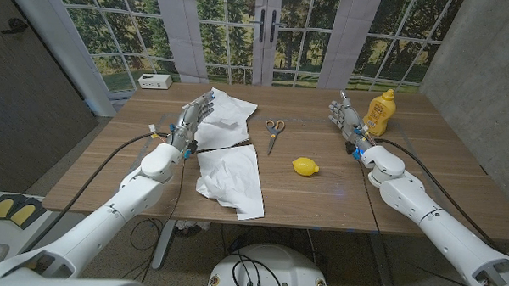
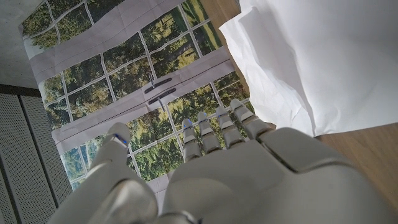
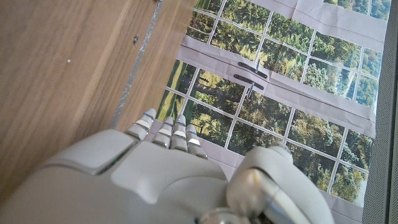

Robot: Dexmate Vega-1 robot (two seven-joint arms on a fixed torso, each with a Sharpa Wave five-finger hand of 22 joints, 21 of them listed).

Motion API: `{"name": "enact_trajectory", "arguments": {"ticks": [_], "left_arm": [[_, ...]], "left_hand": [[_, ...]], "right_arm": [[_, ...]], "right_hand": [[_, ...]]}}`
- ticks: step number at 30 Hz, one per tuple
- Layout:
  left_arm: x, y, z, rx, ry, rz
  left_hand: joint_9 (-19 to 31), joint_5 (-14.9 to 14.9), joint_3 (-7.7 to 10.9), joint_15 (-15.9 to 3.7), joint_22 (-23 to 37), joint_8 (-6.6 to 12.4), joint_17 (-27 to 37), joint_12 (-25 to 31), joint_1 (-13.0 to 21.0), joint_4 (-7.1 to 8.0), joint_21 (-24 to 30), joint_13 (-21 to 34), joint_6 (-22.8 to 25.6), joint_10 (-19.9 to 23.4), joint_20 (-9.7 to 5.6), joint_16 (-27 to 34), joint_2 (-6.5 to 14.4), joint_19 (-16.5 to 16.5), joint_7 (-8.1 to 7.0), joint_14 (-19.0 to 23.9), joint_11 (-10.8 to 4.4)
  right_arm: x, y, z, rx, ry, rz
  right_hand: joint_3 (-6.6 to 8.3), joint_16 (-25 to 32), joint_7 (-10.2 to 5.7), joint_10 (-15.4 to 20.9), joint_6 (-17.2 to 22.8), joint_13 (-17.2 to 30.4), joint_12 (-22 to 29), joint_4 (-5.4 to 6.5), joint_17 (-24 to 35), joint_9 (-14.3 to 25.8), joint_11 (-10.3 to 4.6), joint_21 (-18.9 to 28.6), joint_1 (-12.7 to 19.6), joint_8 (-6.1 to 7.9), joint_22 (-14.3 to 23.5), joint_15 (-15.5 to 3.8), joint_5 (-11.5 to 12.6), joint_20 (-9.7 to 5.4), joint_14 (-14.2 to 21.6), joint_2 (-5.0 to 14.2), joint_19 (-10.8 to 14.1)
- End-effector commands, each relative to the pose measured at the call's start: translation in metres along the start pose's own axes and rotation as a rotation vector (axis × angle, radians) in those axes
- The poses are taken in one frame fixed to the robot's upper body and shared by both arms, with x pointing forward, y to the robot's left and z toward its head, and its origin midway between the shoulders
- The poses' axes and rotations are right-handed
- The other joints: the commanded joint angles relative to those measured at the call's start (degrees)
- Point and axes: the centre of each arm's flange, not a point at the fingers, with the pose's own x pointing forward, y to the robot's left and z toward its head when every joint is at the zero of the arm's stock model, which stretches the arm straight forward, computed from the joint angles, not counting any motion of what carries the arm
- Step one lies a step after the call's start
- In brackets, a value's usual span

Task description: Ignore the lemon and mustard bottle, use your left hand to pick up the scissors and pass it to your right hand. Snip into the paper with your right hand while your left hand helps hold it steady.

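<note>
Left hand [image 1: 191, 122]: hovering over paper [image 1: 230, 155], fingers spread, holding nothing.
Right hand [image 1: 347, 119]: standing spread, empty, beside mustard bottle [image 1: 379, 111].
Scissors [image 1: 274, 131]: lying untouched on counter [image 1: 321, 192].

Both arms enter from the bottom corners of the head view and extend forward over the table [image 1: 338, 184]. The left robot hand [image 1: 192, 118] holds nothing; its fingers [image 2: 211, 130] are extended and slightly apart. The right robot hand [image 1: 346, 118] stands with palm upright, fingers [image 3: 166, 132] extended side by side, thumb apart, holding nothing.
</note>
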Motion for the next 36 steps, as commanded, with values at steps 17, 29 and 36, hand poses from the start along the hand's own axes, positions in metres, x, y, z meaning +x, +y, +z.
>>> {"name": "enact_trajectory", "arguments": {"ticks": [17,29,36], "left_arm": [[0.024,-0.01,0.064,0.39,-0.038,-0.077],[0.02,0.0,0.07,0.512,-0.058,-0.048],[0.017,-0.009,0.077,0.637,-0.08,-0.023]], "left_hand": [[0.19,0.92,-1.66,-5.19,0.23,0.32,0.4,0.8,-0.2,0.62,0.54,0.26,2.46,3.71,-2.24,0.34,-0.48,3.02,0.75,1.81,-0.31],[0.19,0.97,-1.73,-5.29,0.22,0.33,0.37,0.67,0.15,0.5,0.27,0.27,2.67,3.67,-2.55,0.16,-0.26,2.53,0.71,1.38,-0.25],[0.19,1.02,-1.71,-5.5,0.21,0.38,0.36,0.62,0.49,0.39,0.08,0.27,2.89,3.7,-2.63,0.04,-0.13,2.12,0.57,0.99,-0.45]], "right_arm": [[0.01,0.041,0.041,-0.09,-0.031,-0.017],[0.012,0.042,0.021,-0.038,-0.04,-0.03],[0.006,0.034,0.02,-0.056,-0.03,-0.019]], "right_hand": [[0.39,-0.08,0.53,0.1,0.07,0.32,0.11,-0.45,0.16,0.14,0.03,0.1,1.49,-0.33,0.27,-0.02,0.24,0.34,-0.7,0.45,-0.48],[0.46,0.08,0.68,0.33,0.26,0.32,0.13,-0.44,0.15,0.14,0.27,0.29,1.57,-0.39,0.27,0.28,0.11,0.54,-0.34,0.53,-0.07],[0.51,0.09,0.74,0.41,0.43,0.33,0.14,-0.47,0.15,0.14,0.33,0.31,1.67,-0.37,0.27,0.41,0.07,0.59,-0.33,0.57,-0.04]]}}
